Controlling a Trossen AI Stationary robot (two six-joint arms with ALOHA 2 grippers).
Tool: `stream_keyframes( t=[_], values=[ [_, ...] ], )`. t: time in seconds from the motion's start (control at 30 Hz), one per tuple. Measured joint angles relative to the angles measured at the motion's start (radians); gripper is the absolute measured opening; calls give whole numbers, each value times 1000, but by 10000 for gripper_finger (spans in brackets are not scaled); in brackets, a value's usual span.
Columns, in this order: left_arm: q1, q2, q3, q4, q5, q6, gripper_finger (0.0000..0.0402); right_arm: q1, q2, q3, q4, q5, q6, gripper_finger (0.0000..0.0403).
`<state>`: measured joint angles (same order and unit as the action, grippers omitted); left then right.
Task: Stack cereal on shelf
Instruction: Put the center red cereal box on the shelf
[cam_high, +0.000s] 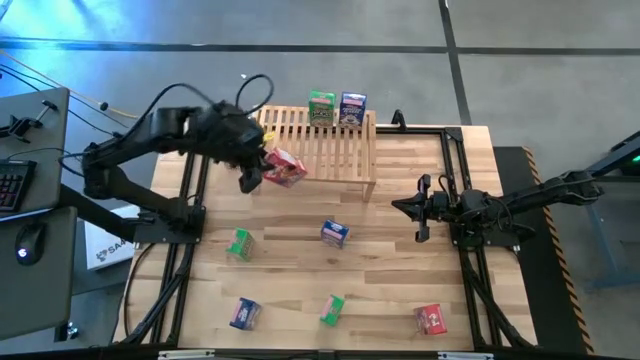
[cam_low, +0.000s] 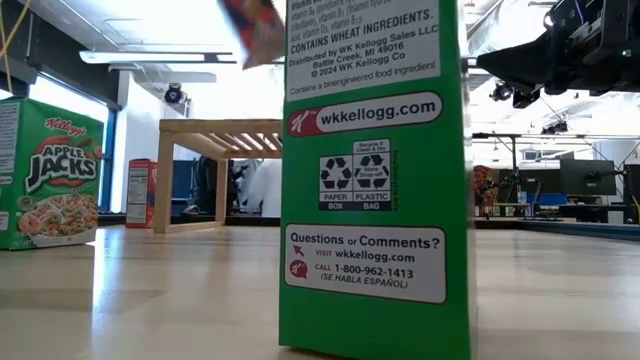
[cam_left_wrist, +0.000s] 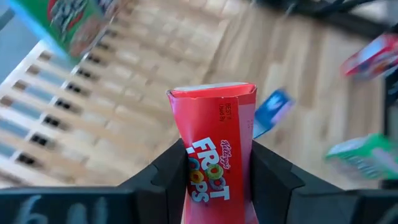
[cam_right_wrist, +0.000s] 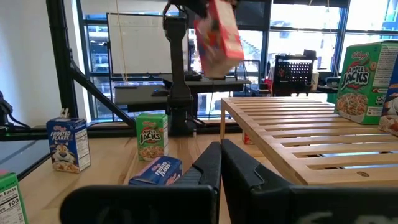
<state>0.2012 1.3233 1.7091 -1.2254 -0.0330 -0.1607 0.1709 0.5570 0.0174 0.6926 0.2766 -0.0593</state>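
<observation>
I hold the left end effector (cam_high: 262, 168) in the air at the left end of the shelf (cam_high: 322, 146), its fingers (cam_left_wrist: 168, 171) clamped on the lower sides of a red box (cam_high: 284, 167) printed with Froot Loops; the box (cam_left_wrist: 217, 140) stands up out of the grip, clear of the tabletop (cam_high: 380, 260). Beyond this end effector, on the far edge of the shelf slats, a green box (cam_high: 322, 107) and a blue box (cam_high: 352, 108) stand upright, just beside each other. Toward my near side of it, on the tabletop, lie a second green box (cam_high: 240, 243), a second blue box (cam_high: 334, 233), a third blue box (cam_high: 244, 313), a third green box (cam_high: 332, 309) and another red box (cam_high: 431, 319), all well apart. I keep the right end effector (cam_high: 402, 206) to the right of the shelf, fingers together and holding nothing, pointed toward the shelf's right leg. In the low view the third green box (cam_low: 375, 170) stands close before the camera.
</observation>
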Motion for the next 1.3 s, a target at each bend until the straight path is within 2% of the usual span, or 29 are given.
stream_keyframes(
  t=[0.13,0.33,0.67,1.0,1.13,1.3],
  values=[
    [88,61,8,-65,31,114,126,0,0,0,0,0,0,0],
    [179,135,8,-76,47,281,126,0,0,0,0,0,0,0],
    [272,208,25,20,-89,513,126,0,0,0,0,0,0,0],
    [334,332,150,24,-142,633,126,0,0,0,0,0,0,0],
    [350,378,183,26,-197,666,127,0,0,0,0,0,0,0],
    [346,393,199,21,-235,681,150,0,0,0,0,0,0,0]
  ],
)
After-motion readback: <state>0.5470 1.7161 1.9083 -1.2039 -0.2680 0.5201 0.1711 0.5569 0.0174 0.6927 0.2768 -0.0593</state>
